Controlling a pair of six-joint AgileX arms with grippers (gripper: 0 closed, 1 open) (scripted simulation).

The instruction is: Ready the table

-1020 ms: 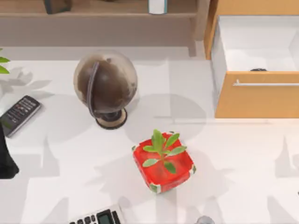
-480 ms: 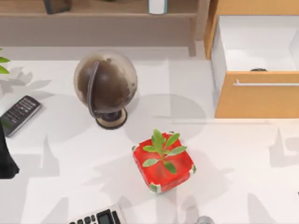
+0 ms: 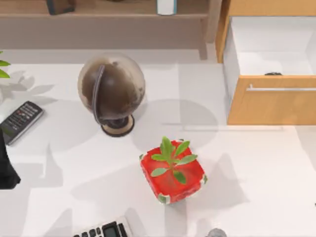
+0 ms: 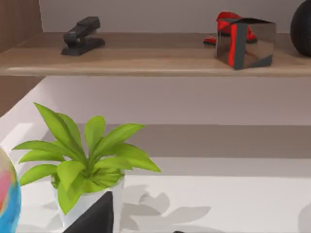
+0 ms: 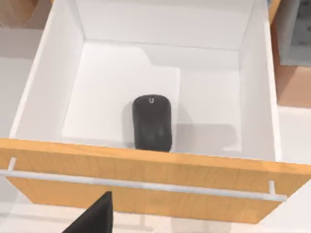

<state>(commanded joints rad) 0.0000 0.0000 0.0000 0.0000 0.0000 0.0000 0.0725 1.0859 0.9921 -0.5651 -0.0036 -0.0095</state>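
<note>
At the near edge of the white desk (image 3: 256, 168) lies a calculator (image 3: 103, 230), cut off by the top view's border. Just beyond it, about mid-desk, stands a red pot (image 3: 173, 175) holding a small green plant. The left arm (image 3: 6, 168) shows as a dark shape at the desk's left edge, and its pincer (image 4: 95, 218) appears as a dark wedge in the left wrist view; whether it is spread or pressed together I cannot tell. Farther back on the left lies a dark remote (image 3: 20, 121), apart from the arm, and to its right a brown globe (image 3: 111, 89) stands upright on a round base. Near the pincer, a leafy plant in a white pot (image 4: 87, 165) stands on the desk. On the right side an orange-tan drawer (image 3: 269, 98) with a silver handle is pulled open, and a black mouse (image 5: 152, 122) lies inside, close to the front panel. The right pincer (image 5: 95, 216) hangs before the drawer front; I cannot tell its state either. Farthest back runs a wooden shelf (image 4: 155, 60) carrying a black stapler (image 4: 82, 36) and a mirrored cube (image 4: 245, 42), well apart.
</note>
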